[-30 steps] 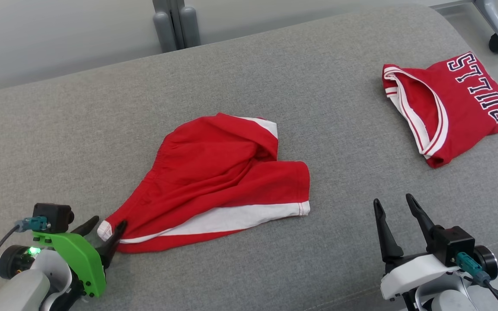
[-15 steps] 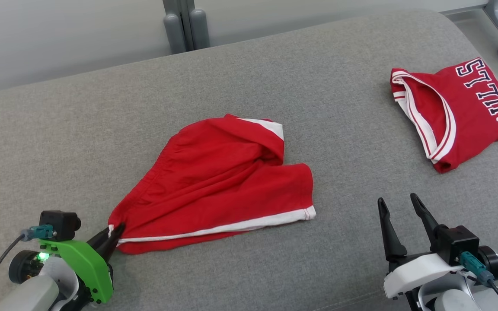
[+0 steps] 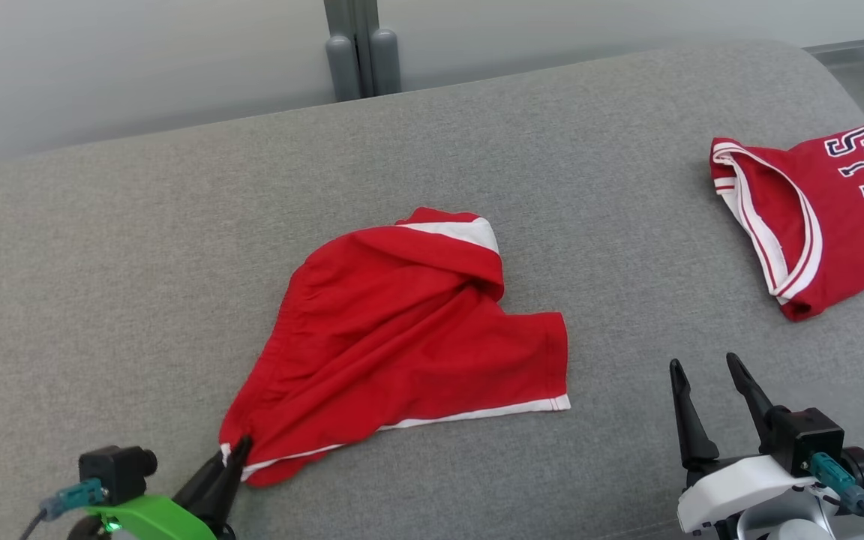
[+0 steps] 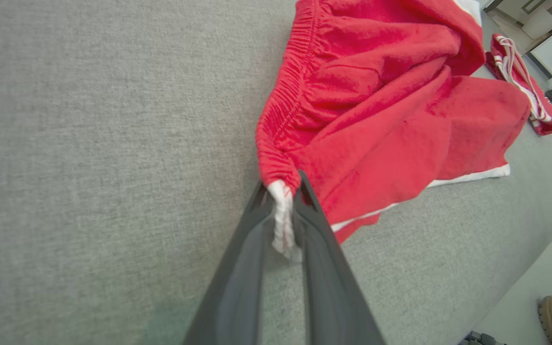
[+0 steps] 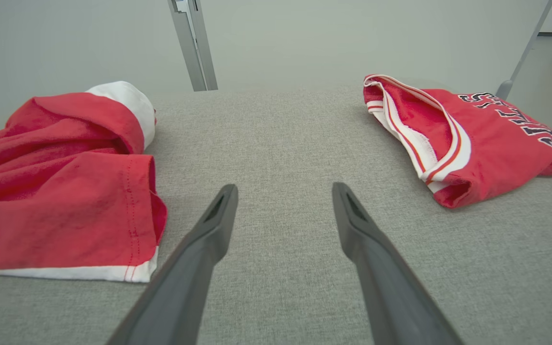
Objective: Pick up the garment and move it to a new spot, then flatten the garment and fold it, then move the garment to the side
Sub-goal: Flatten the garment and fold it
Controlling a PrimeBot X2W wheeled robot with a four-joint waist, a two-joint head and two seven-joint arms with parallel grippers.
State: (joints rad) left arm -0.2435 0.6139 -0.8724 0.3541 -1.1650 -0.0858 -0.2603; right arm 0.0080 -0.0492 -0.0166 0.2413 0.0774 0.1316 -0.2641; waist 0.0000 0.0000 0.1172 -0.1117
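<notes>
Down at the near left of the grey upholstered surface (image 3: 139, 262), the left gripper (image 3: 235, 451) (image 4: 281, 186) has its two dark fingers pinched tight on the white-trimmed corner of the red shorts (image 3: 402, 330) (image 4: 376, 120) at the elastic waistband. The rumpled shorts lie mid-surface. The right gripper (image 3: 704, 364) (image 5: 284, 187) holds nothing, fingers spread apart, between the shorts' hem (image 5: 65, 273) and a folded red jersey (image 3: 837, 217) (image 5: 472, 139) at far right.
</notes>
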